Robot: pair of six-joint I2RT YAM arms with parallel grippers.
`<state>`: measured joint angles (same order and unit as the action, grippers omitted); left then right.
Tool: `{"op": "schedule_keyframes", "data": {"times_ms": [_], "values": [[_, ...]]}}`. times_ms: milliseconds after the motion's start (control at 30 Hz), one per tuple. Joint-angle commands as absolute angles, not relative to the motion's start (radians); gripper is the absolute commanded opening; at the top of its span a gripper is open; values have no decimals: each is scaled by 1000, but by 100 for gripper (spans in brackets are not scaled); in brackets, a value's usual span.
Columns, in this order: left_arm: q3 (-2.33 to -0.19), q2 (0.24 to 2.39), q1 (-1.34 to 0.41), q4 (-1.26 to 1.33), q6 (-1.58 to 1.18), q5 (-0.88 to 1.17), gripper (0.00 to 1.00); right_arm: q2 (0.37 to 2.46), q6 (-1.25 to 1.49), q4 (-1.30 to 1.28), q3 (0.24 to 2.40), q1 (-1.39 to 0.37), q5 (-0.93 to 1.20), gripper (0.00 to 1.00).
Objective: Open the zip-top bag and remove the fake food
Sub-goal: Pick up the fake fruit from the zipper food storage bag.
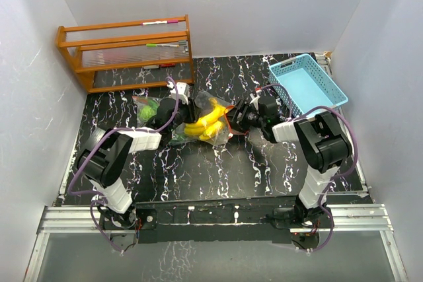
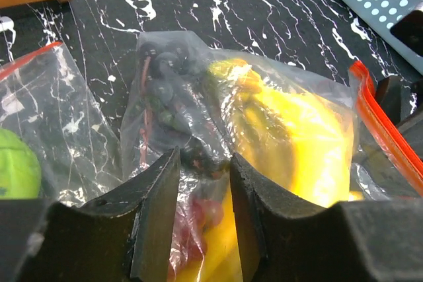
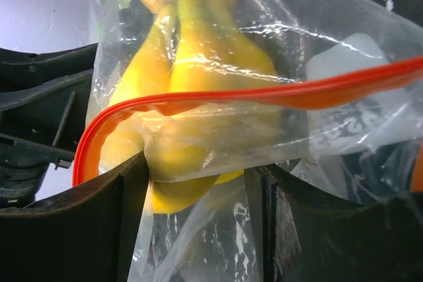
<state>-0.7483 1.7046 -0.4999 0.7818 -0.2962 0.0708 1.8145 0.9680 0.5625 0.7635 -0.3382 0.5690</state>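
A clear zip-top bag (image 1: 206, 125) with an orange zip strip (image 3: 264, 94) lies mid-table between both grippers. Inside are yellow bananas (image 2: 297, 143) and a dark purple grape cluster (image 2: 168, 90). My left gripper (image 2: 205, 160) is closing on the bag's closed end, with film and grapes between its fingers; in the top view it (image 1: 182, 113) is at the bag's left. My right gripper (image 3: 195, 170) is open at the bag's mouth, its fingers on either side of the film, with the bananas still inside. In the top view it (image 1: 238, 118) is at the bag's right.
A second clear bag (image 2: 59, 117) holding round green fruit (image 2: 13, 163) lies just left of the first (image 1: 147, 109). A light-blue perforated basket (image 1: 307, 84) stands at the back right. A wooden rack (image 1: 125, 51) stands at the back left. White walls enclose the table.
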Motion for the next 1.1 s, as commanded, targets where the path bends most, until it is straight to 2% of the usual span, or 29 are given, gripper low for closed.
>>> {"op": "schedule_keyframes", "data": {"times_ms": [0,67,200,267,300,367,700,933,1067], "values": [[-719,1689,-512,767,-308,123,34,1856,915,513,821,-344,586,60],[-717,1702,-520,771,-309,123,33,1867,909,513,826,-343,595,53],[-708,1712,-525,777,-312,103,28,1837,898,520,819,-341,596,24],[-707,1710,-526,767,-321,72,22,1803,872,481,824,-338,590,12],[-708,1713,-525,756,-326,52,16,1783,854,455,828,-335,583,9],[-721,1727,-526,741,-330,24,0,1753,793,391,839,-328,568,8],[-788,1809,-472,748,-339,48,0,1549,621,177,816,-211,507,8],[-748,1785,-390,778,-390,63,0,1487,575,130,794,-110,560,8],[-744,1781,-360,834,-462,206,2,1488,514,128,801,-103,624,8]]}}
